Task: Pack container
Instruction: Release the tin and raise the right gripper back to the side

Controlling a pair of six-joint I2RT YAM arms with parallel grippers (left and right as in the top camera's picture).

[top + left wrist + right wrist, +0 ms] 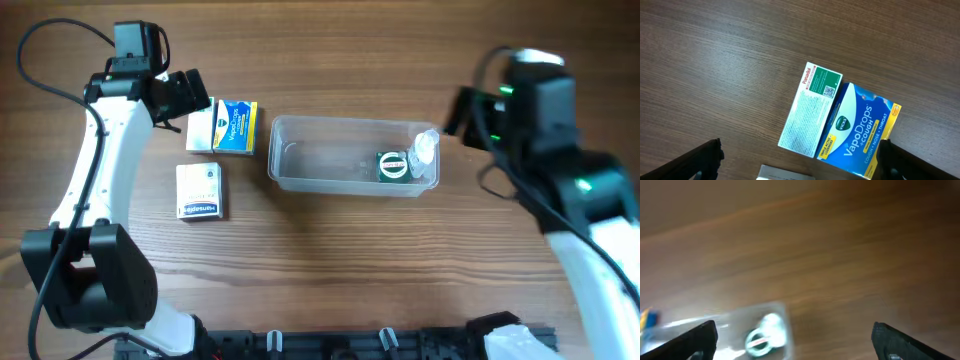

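**Loose boxes lie left of container; left arm is nearer**

Nearest, left side of the tabletop (330,260): white box (199,189). Mid-tabletop: container (320,150), long axis running left edge to right edge, left end bare. Farther, toward the far-left corner: Panadol box (203,128) touching VapoDrops box (236,126), with the left gripper (188,95) spread and empty above them. Right gripper (458,112) is also spread and empty, off the container's right end.

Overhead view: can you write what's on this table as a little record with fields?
container: clear tub, mid-table
inside it: green square box and small clear bottle, at its right end
left of it: VapoDrops box beside Panadol box; white box apart, below them in the picture
left jaws: open, above the two boxes
right jaws: open, right of the container
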